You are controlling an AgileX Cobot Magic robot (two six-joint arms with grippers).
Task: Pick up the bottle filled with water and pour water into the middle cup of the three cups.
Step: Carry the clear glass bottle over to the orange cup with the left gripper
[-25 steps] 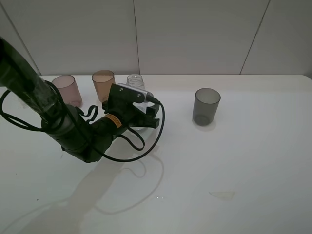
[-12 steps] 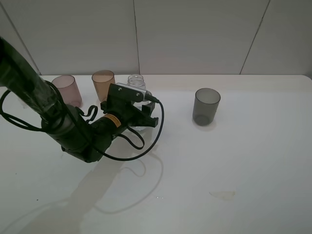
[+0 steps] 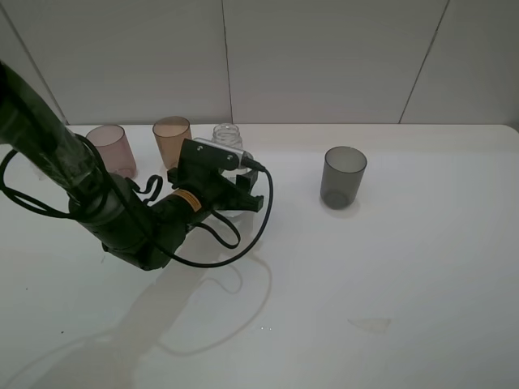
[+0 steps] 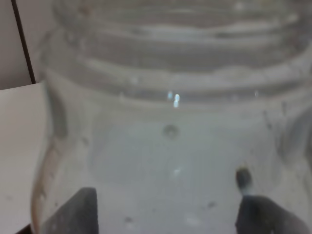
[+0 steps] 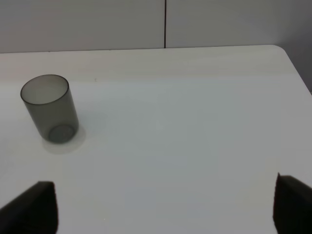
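The clear bottle [image 3: 226,135] stands upright at the back of the white table [image 3: 389,259], just right of the amber middle cup [image 3: 172,139]. My left gripper [image 3: 233,197] is shut on the bottle's body. In the left wrist view the bottle [image 4: 170,131] fills the frame between the two dark fingertips [image 4: 73,212], with the left gripper [image 4: 168,212] closed around it. Of the three cups, the pink cup [image 3: 111,149] is far left and the grey cup [image 3: 343,176] stands apart to the right. My right gripper [image 5: 161,204] is open over bare table, near the grey cup [image 5: 49,108].
A black cable [image 3: 243,243] loops from the left arm down onto the table. A faint wet patch [image 3: 369,324] lies on the front right of the table. A tiled wall [image 3: 324,57] runs right behind the cups.
The left gripper has closed on the bottle and shifted very slightly left. Bottle, cups and right gripper stay where they were.
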